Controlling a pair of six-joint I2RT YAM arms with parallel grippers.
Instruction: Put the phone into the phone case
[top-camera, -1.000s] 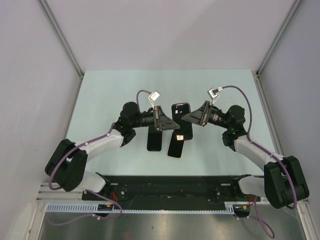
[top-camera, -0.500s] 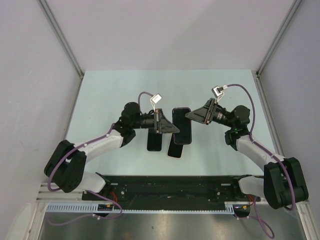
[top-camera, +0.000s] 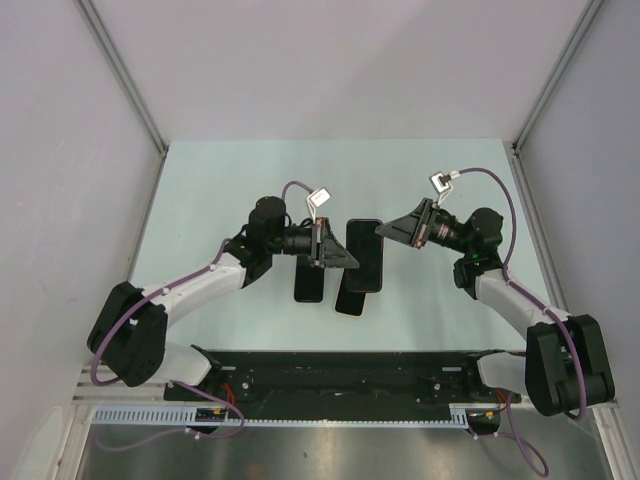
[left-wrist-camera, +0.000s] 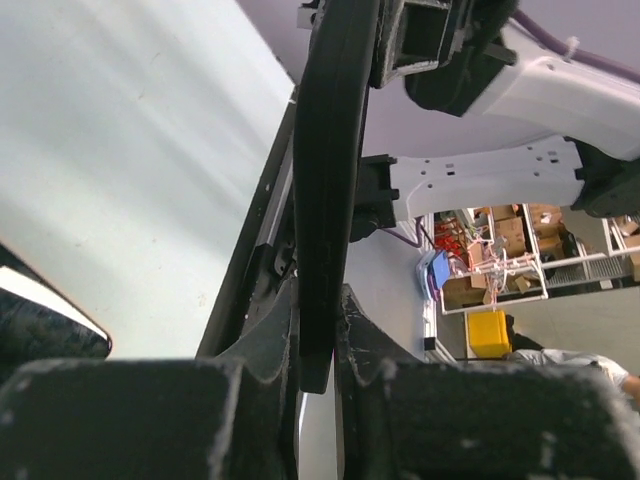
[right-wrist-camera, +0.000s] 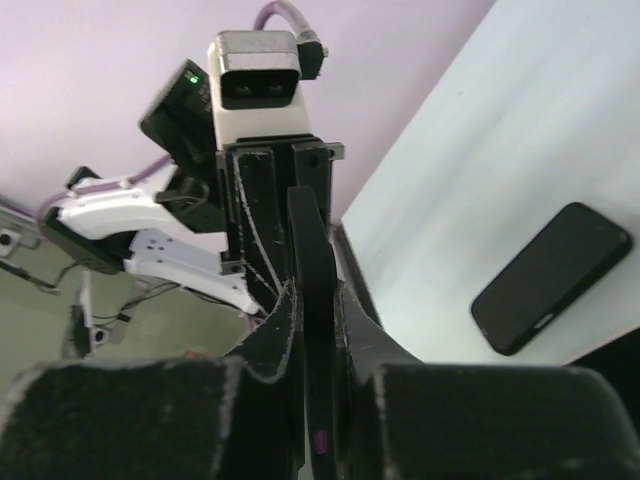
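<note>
Centre of the top view: both arms meet over the table and share one thin black slab, apparently the phone case, lifted off the surface. The left gripper has the case's left edge, and its fingers are clamped tight on that edge with no gap showing. The right gripper has the upper right edge, and its fingers are likewise pinched shut on the slab, seen edge-on. Both wrist views show the case as a narrow dark strip running up from between the pads.

Below the case two dark phones lie flat on the table. The black phone lies left of centre. The second phone, just right of it, is partly covered by the held case; I cannot tell which one belongs in the case.

Compared with a second ago, the case sits lower in the frame and covers more of the second phone. The right gripper has pulled slightly toward the right, and both phones on the table are unmoved.
</note>
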